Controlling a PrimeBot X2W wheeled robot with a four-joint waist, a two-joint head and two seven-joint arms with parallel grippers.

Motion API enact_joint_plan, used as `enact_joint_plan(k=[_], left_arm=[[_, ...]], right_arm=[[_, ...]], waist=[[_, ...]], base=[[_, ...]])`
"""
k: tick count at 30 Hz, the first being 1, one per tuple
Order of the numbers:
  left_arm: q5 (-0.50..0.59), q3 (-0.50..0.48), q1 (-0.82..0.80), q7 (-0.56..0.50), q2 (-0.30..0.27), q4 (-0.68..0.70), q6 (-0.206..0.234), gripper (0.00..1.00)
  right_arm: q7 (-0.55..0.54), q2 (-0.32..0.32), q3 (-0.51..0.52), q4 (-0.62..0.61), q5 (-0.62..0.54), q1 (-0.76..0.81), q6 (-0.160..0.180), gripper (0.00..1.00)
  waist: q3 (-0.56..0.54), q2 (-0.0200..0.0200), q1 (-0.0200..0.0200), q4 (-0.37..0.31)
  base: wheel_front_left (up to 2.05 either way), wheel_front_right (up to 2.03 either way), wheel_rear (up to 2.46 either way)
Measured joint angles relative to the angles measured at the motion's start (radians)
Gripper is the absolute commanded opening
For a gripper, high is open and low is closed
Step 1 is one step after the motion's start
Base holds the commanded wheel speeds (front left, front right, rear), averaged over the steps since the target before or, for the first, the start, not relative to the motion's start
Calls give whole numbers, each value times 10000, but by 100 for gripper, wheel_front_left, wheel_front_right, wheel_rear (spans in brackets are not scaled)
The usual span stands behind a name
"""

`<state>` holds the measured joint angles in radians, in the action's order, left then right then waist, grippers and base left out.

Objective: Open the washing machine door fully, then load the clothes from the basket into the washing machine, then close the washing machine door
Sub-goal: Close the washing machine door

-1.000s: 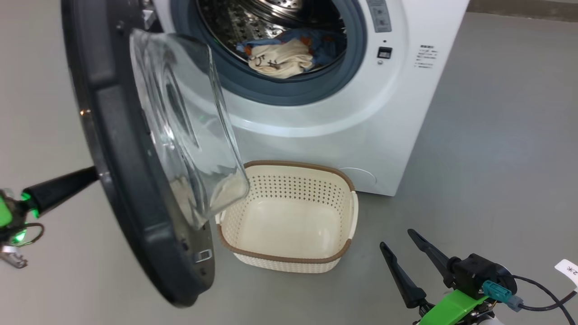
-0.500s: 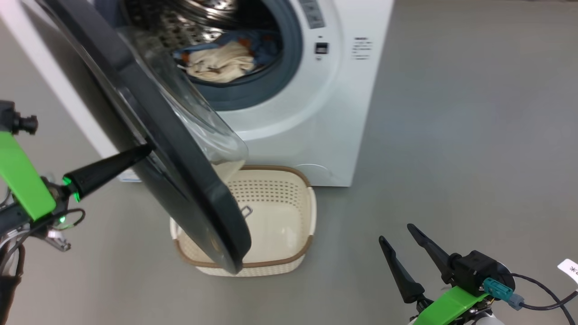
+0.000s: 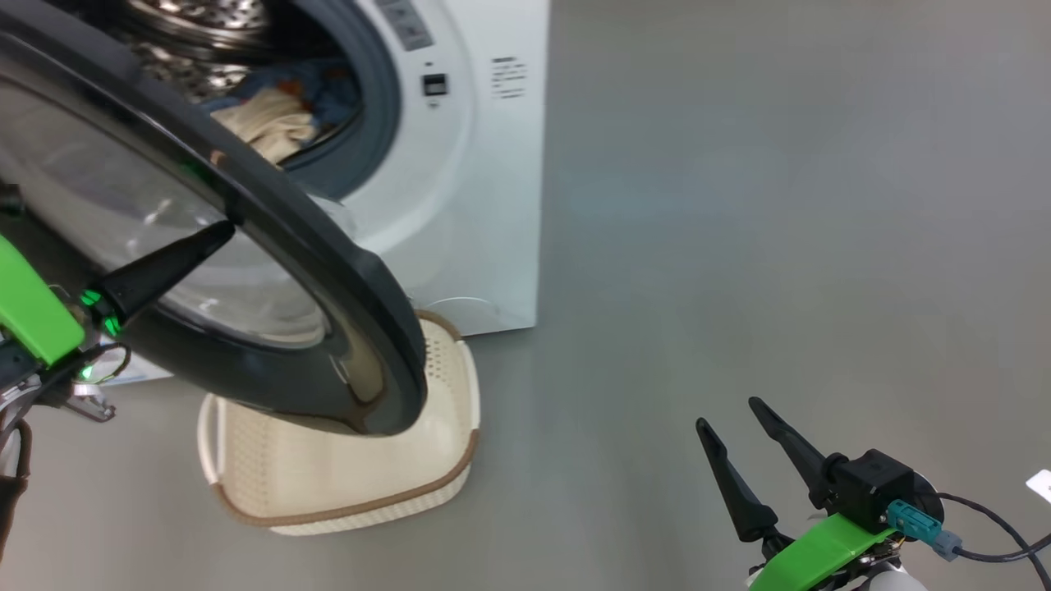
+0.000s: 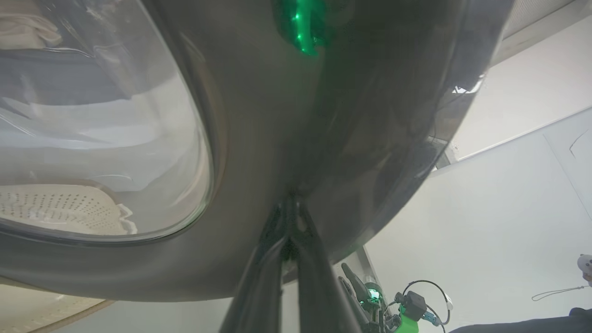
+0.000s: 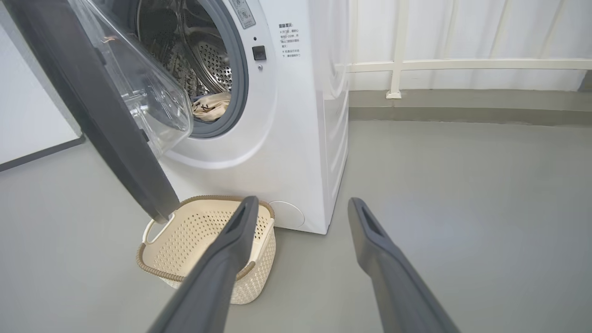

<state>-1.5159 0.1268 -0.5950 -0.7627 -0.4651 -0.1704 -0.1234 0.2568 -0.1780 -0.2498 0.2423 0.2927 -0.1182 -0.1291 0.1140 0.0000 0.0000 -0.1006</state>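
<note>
Head view: the door (image 3: 328,271) stands partly open, its black rim slanting across the left side in front of the machine (image 3: 493,205). The left gripper (image 3: 215,238) reaches in from the left edge, and its dark tip touches the door's outer face at the rim, just beside the glass. Past the rim, the clothes (image 3: 271,123) lie in the drum, the cream piece in front and blue fabric behind it. The basket (image 3: 460,460) sits on the floor (image 3: 739,246) close to the foot of the machine, partly covered by the door's lower edge. The right gripper (image 3: 727,414) hangs at the lower right, well apart from all of this, fingers spread and holding nothing.

Left wrist view: the door (image 4: 277,115) is very near. The left gripper (image 4: 289,208) has its two fingers brought together, and their joined tips press on the glossy rim (a green light glints in the gloss above). Through the glass, the basket (image 4: 55,208) shows as a pale dotted wall.

Right wrist view: the right gripper (image 5: 303,203) points at the machine (image 5: 300,138) from a distance, fingers wide apart above bare floor (image 5: 462,208). The door (image 5: 106,125) stands out at an angle, its glass bowl facing the opening. The clothes (image 5: 210,106) rest at the drum's front lip, and the basket (image 5: 152,268) stands below the door's bottom edge.
</note>
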Motion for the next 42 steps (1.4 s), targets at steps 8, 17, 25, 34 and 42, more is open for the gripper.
enact_joint_plan(k=[8, 17, 25, 34, 42], left_arm=[[-6, 136, 17, 337, -44, -77, 0, 0], [222, 449, 732, 859, -431, 453, -2, 0], [487, 491, 2636, 2226, -855, 846, -2, 14], [1154, 1093, 4806, 4696, -1223, 1072, -2, 100], [2013, 2180, 6025, 7244, -1641, 562, -4, 100]], right_arm=[[0, -58, 132, 0, 0, 8, 0, 100], [0, -92, 209, -6, 0, 58, 0, 100], [0, -111, 305, -25, -8, 406, 0, 100], [0, -196, 577, -46, 6, 872, 0, 100], [0, -362, 713, -54, 58, 1107, 0, 100]], waist=[[-39, 0, 0, -303], [-193, 0, 0, 163], [-525, 0, 0, 525], [-825, 0, 0, 620], [-946, 0, 0, 499]], base=[[0, 0, 0], [0, 0, 0], [0, 0, 0], [0, 0, 0], [0, 0, 0]])
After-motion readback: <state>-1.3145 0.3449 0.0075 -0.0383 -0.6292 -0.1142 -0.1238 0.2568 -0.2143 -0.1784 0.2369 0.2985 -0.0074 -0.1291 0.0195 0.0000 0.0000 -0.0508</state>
